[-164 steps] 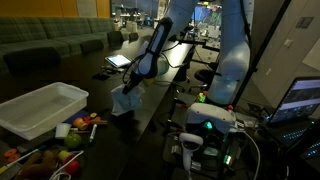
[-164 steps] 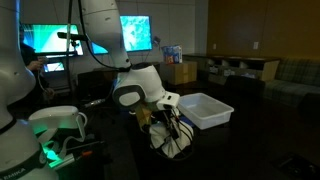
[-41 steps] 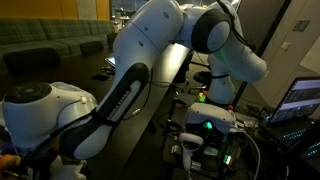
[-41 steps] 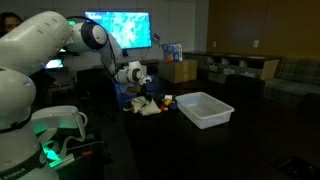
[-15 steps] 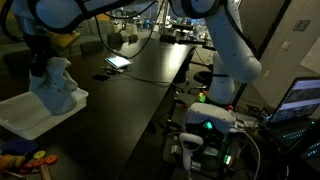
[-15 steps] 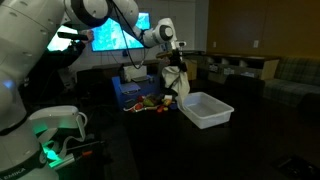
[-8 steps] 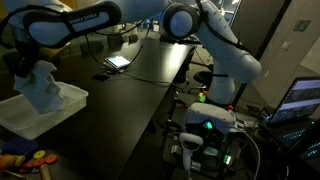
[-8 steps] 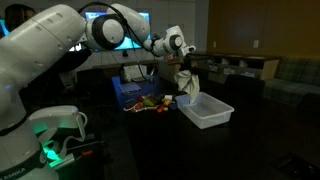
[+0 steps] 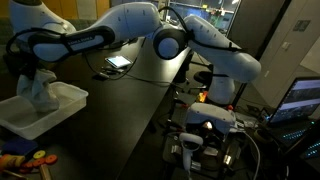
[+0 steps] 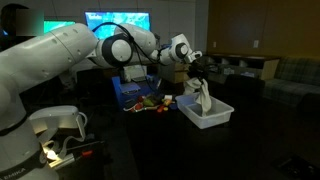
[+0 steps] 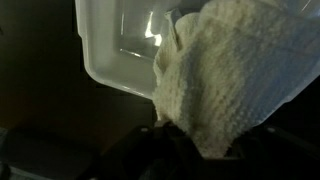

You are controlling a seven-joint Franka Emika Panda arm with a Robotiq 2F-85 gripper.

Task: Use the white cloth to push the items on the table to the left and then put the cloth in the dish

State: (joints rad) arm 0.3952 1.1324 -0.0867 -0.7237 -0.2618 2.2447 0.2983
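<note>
My gripper (image 9: 33,72) is opening on the white cloth (image 9: 40,95), which hangs over the white dish (image 9: 62,110). In both exterior views the cloth's lower end reaches into the dish (image 10: 222,112); the cloth (image 10: 201,100) hangs from the gripper (image 10: 196,72). In the wrist view the cloth (image 11: 225,75) fills the right side, with the dish (image 11: 115,50) at the upper left; the fingers (image 11: 195,140) are dark and mostly hidden. The small colourful items (image 9: 25,160) lie in a heap beside the dish and also show in an exterior view (image 10: 152,103).
The dark table (image 9: 130,100) stretches away behind the dish. A tablet (image 9: 118,61) lies further back on it. Lit equipment (image 9: 210,125) stands by the robot base. A blue box (image 10: 128,92) sits behind the items.
The arm has carried the cloth over the dish and raised it, and the cloth now hangs into the dish instead of beside it.
</note>
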